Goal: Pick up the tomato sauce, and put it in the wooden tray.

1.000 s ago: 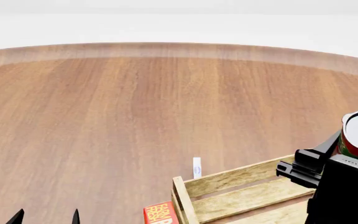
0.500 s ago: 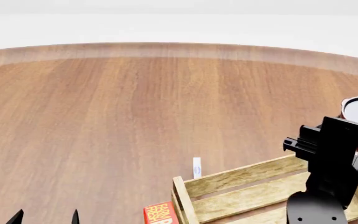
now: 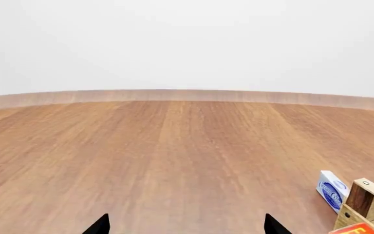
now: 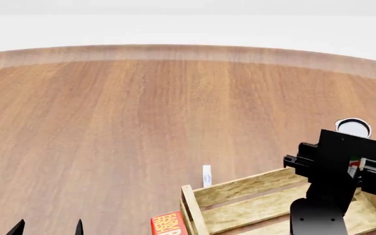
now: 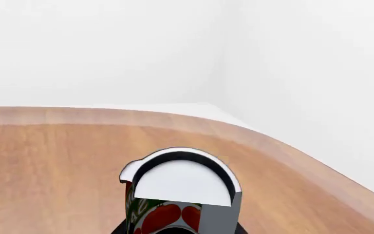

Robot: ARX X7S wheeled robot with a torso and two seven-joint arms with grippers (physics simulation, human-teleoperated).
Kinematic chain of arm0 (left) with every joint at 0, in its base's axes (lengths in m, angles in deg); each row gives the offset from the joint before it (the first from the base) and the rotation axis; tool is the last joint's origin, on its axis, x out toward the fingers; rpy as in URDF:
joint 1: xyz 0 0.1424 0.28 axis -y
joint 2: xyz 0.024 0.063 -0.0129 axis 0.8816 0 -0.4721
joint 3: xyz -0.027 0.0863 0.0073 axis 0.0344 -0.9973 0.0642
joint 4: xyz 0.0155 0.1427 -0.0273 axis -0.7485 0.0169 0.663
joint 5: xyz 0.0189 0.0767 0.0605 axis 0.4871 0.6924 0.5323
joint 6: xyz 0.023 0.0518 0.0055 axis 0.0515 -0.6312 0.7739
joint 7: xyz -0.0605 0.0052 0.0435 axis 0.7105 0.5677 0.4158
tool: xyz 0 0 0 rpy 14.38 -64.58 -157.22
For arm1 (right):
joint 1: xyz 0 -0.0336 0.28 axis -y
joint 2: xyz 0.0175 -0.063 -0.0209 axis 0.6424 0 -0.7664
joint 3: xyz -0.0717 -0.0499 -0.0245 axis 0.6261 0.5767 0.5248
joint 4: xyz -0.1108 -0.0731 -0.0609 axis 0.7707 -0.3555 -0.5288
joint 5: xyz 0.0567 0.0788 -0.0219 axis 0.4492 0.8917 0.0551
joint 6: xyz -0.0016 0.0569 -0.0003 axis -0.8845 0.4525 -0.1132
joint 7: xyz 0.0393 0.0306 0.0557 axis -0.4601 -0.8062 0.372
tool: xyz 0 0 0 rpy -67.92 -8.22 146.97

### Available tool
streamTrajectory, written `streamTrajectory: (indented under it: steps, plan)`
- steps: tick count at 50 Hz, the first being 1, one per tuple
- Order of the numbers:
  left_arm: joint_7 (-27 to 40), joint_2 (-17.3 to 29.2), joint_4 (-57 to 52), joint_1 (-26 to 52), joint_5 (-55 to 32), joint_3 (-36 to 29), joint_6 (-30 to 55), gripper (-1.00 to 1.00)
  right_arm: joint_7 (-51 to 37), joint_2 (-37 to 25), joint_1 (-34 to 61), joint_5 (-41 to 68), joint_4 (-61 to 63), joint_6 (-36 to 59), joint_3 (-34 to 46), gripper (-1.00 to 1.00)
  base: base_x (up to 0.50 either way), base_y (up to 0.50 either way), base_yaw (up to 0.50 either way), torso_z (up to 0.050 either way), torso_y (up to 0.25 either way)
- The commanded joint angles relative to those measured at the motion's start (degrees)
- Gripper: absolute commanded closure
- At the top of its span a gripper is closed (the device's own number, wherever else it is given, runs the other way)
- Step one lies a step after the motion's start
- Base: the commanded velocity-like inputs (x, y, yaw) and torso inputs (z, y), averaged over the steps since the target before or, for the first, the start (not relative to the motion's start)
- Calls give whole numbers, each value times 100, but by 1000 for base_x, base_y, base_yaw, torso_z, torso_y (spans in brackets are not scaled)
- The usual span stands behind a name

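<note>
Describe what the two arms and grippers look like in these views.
The right arm is matte black and blocky, with a rounded glossy segment lower down; no cables or markings show. Of the left gripper, only two black pointed fingertips are visible.

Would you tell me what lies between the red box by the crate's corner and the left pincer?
Nothing: in the head view, bare wooden table separates the red box from the left pincer.

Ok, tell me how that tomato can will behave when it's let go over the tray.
The can looks rigid, so the right gripper probably won't dent it. Being round, it may roll across the tray slats if it lands tilted. Its smooth label could be slippery.
</note>
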Motion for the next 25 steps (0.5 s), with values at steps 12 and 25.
streamTrajectory:
  steps: [12, 25]
  plan:
    - [44, 14, 3, 0, -14, -43, -21, -100, 111, 224, -54, -346, -897, -615, 8, 100, 0, 0, 0, 0, 0]
    - [49, 23, 40, 20, -29, -60, -43, -100, 61, 300, -189, -443, -899, -699, 1, 100, 0, 0, 0, 0, 1]
